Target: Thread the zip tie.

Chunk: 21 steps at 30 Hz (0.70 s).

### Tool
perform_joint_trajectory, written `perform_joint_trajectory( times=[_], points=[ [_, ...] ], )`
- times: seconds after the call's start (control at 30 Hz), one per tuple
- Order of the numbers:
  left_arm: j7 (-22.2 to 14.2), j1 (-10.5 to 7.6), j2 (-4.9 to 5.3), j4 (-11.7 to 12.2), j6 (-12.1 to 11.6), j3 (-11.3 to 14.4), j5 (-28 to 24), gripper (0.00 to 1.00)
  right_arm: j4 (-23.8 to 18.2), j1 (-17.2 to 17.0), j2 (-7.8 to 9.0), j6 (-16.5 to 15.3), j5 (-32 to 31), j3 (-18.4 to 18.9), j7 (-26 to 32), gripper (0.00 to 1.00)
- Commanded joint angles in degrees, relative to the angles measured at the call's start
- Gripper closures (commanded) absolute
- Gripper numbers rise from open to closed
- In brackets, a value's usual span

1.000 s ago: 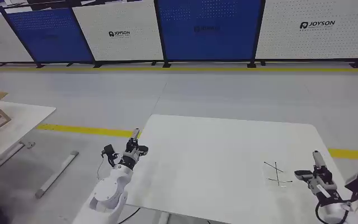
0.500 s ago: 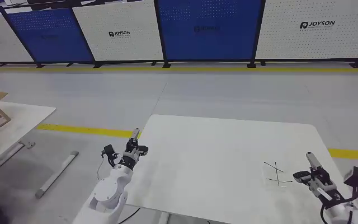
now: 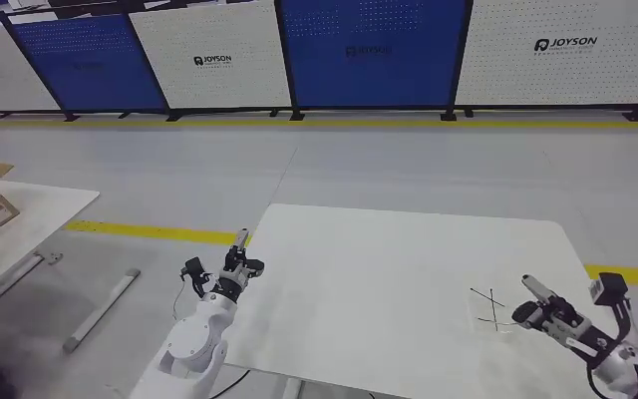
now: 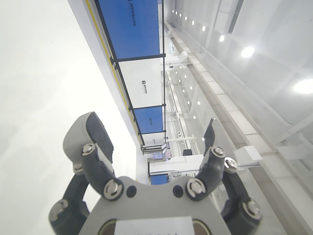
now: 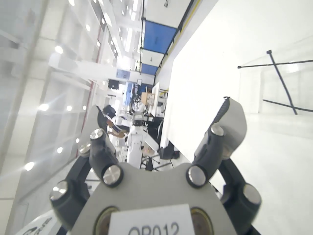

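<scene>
The white worktop point(image 3: 399, 289) carries black zip ties point(image 3: 492, 305), crossed near its right edge. The left pincer point(image 3: 239, 249) sits wide open at the left edge, well apart from them. The right pincer point(image 3: 523, 299), jaws spread wide, hovers just beside the ties. It should probably single out one strap, coming in low and square, before pinching.

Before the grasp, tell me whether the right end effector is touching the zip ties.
Apart. In the right wrist view, bare table separates the open right end effector from the zip ties.
</scene>
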Motion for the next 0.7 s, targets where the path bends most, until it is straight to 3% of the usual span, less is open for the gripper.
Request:
perform_joint_trajectory(
  times=[0.0, 0.53, 0.67],
  points=[
    [0.0, 0.00, 0.00, 0.0, 0.0, 0.0, 0.0, 0.00, 1.6, 1.7, 0.17, -0.2, 0.1, -0.3, 1.8, 0.00],
    [0.0, 0.00, 0.00, 0.0, 0.0, 0.0, 0.0, 0.00, 2.2, 2.2, 0.20, -0.5, 0.9, -0.3, 2.2, 0.00],
    [0.0, 0.00, 0.00, 0.0, 0.0, 0.0, 0.0, 0.00, 1.7, 5.4, 0.99, -3.4, -2.2, -2.2, 12.2, 0.00]
  ],
)
